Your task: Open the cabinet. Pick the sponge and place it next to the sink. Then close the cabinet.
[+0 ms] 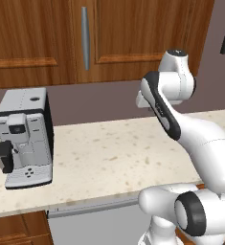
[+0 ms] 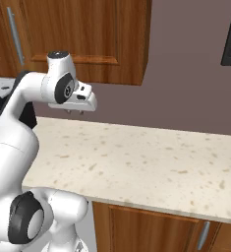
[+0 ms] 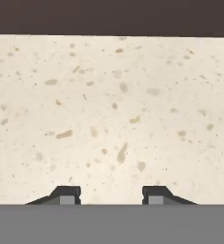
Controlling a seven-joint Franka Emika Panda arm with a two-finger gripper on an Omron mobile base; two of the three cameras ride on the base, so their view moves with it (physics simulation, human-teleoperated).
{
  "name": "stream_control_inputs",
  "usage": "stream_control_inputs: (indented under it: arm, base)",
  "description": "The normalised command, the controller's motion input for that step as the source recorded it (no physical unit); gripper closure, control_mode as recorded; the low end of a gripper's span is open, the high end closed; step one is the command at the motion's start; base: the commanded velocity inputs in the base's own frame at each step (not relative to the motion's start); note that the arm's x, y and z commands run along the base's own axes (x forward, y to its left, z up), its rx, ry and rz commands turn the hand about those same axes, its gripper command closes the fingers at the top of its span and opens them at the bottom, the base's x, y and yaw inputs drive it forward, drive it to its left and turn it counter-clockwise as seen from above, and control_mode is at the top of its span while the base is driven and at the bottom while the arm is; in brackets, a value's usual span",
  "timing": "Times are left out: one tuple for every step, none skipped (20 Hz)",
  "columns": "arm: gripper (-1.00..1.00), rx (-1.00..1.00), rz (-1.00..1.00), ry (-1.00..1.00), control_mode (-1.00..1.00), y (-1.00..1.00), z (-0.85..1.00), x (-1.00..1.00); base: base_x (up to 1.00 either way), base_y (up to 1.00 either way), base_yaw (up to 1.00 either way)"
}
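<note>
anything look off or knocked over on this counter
Nothing stands out. The coffee machine stands upright on the speckled counter, the cabinet doors are shut, and the tool hangs above bare countertop holding nothing.

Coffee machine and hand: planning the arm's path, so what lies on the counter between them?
Only bare counter lies between the coffee machine and the hand, as the left base view shows.
</note>
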Motion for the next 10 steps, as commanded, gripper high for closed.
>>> stream_control_inputs:
  arm:
    - [-1.0,0.0,0.0,0.0,-1.0,0.0,0.0,-0.16]
    - [-1.0,0.0,0.09,0.0,-1.0,0.0,0.0,-0.52]
    - [-1.0,0.0,0.12,-0.01,-1.0,0.0,0.0,-0.65]
    - [-1.0,0.0,0.16,-0.03,-1.0,0.0,0.0,-0.71]
    - [-1.0,0.0,0.16,-0.03,-1.0,0.0,0.0,-0.71]
    - [-1.0,0.0,0.16,-0.03,-1.0,0.01,0.0,-0.63]
    - [-1.0,0.0,0.14,-0.01,-1.0,0.04,0.0,-0.54]
    - [-1.0,0.0,0.14,-0.01,-1.0,0.14,0.0,-0.58]
    - [-1.0,0.0,0.13,-0.03,-1.0,0.17,0.0,-0.66]
    - [-1.0,0.0,0.11,-0.04,-1.0,0.23,0.0,-0.56]
  base:
    - [0.0,0.0,0.0]
    - [0.0,0.0,0.0]
    - [0.0,0.0,0.0]
    - [0.0,0.0,0.0]
    - [0.0,0.0,0.0]
    - [0.0,0.0,0.0]
    - [0.0,0.0,0.0]
    - [0.0,0.0,0.0]
    - [0.0,0.0,0.0]
    - [0.0,0.0,0.0]
